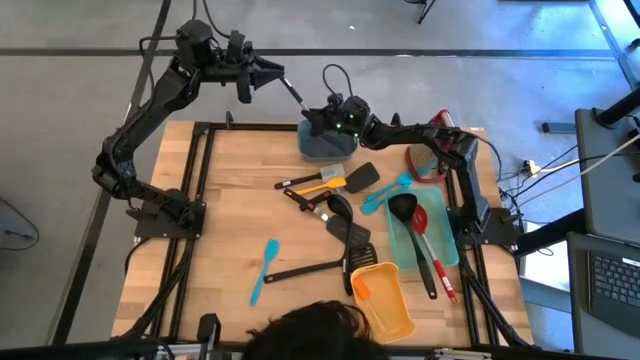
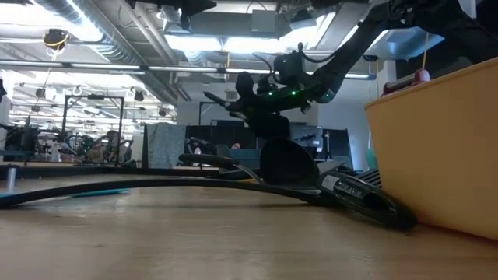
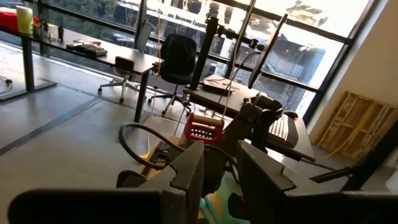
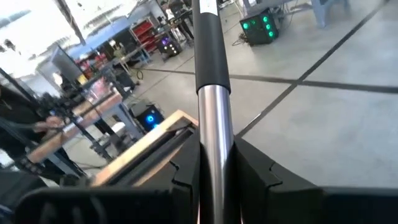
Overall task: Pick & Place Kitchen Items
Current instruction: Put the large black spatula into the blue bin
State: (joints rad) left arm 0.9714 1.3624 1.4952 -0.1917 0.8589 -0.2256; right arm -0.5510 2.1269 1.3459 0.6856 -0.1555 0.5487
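Clamping a steel-shafted, black-gripped utensil handle (image 4: 211, 93), the right gripper (image 1: 322, 118) is holding its jaws narrowed onto the shaft above the grey-blue bin (image 1: 322, 148) at the tabletop's (image 1: 240, 210) far edge. Stiff, light and probably slick, it is best held mid-handle. The left gripper (image 1: 262, 76), jaws partly parted and seemingly empty, is hanging beyond that edge. Other kitchen items (image 1: 340, 215) are lying mid-tabletop; a teal-green tray (image 1: 447, 245) is holding black and red utensils, and the orange bin's (image 1: 385, 300) contents are unclear.

Even overhead light, soft shadows on table (image 1: 230, 220). Low view backlit by ceiling lights (image 2: 233, 35), near yellow bin (image 2: 436, 148) blurred. Window (image 3: 298, 37) glare in left wrist view.
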